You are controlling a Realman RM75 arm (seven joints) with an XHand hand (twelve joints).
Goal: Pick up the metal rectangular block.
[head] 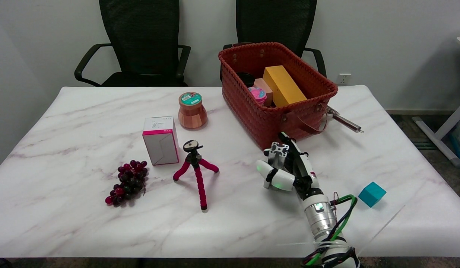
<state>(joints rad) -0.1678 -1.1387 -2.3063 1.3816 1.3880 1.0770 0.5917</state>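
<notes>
We find the right hand [285,169] over the table [84,223], just in front of the red woven basket [252,108]. Its fingers [280,181] are open around a pale metal block [277,152]. The block's upper end, with cut-out slots, sticks up above the fingers, and its lower end shows below them. We therefore record the hand as open around the block, not yet closed.

Status of the task: we judge the grasp not yet to be made. The frame does not settle whether the block is clear of the table. A soft shadow lies on the marble below and to the left of the hand, which suggests some height, but we do not treat that as proof. What is left, in our judgement, is to close the fingers, then a clear lift with the block held steady. The block stands nearly upright between the fingers, tilted slightly.

Other items noted:
- A blue cube [372,194] lies to the right of the arm, apart from it.
- A pink-legged tripod [195,167] stands to the left of the hand, well apart.
- A bunch of grapes [128,182], a white and pink box [161,140] and a brown jar [192,111] sit further left.
- A thin metal rod [343,121] lies behind the basket's right corner.

None of these touches the hand.
</notes>
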